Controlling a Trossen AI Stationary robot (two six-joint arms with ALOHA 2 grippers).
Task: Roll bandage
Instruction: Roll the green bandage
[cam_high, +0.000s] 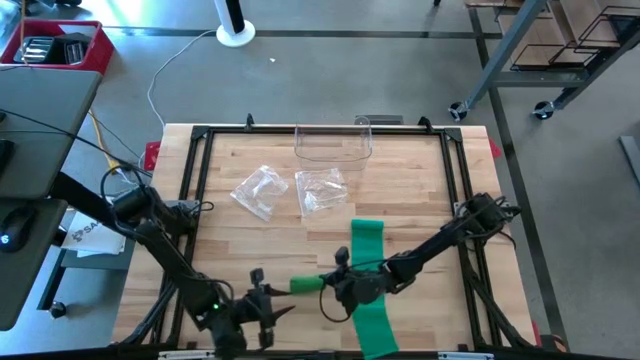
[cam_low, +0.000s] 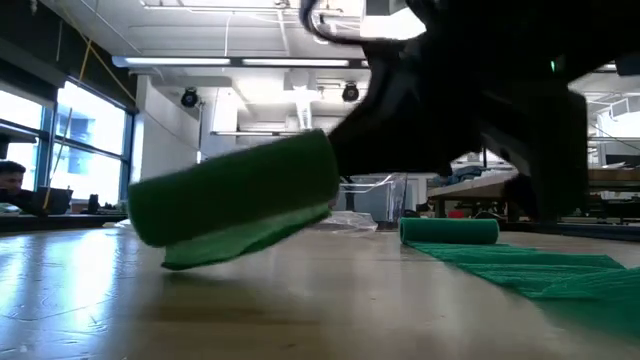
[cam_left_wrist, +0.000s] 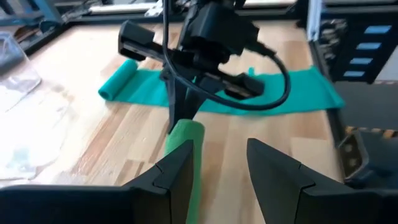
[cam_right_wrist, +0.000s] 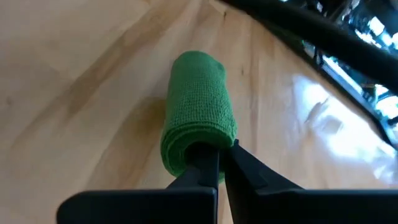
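A green bandage roll (cam_high: 306, 285) is held near the table's front edge; it also shows in the low view (cam_low: 235, 200) and the right wrist view (cam_right_wrist: 199, 112). My right gripper (cam_right_wrist: 221, 163) is shut on its right end. My left gripper (cam_left_wrist: 221, 168) is open just left of the roll, whose free end (cam_left_wrist: 183, 140) reaches beside one finger; I cannot tell whether they touch. A second green bandage (cam_high: 372, 290) lies flat on the table, running from the front edge to its rolled-up far end (cam_low: 450, 230). My right gripper pinches the roll's right end (cam_right_wrist: 198, 144) between its two fingers. The fingers come nearly level from the table's right and lie along the roll. The roll sticks out toward the table's left, lifted and tilted, with a loose flap (cam_low: 205, 255) hanging just beneath it, clear of the table top.
A clear plastic bin (cam_high: 333, 143) stands at the table's far edge. Two clear plastic bags (cam_high: 260, 190) (cam_high: 322, 190) lie in front of it. A black frame rail (cam_high: 200, 180) runs around the table. Bare wood lies left of the flat bandage.
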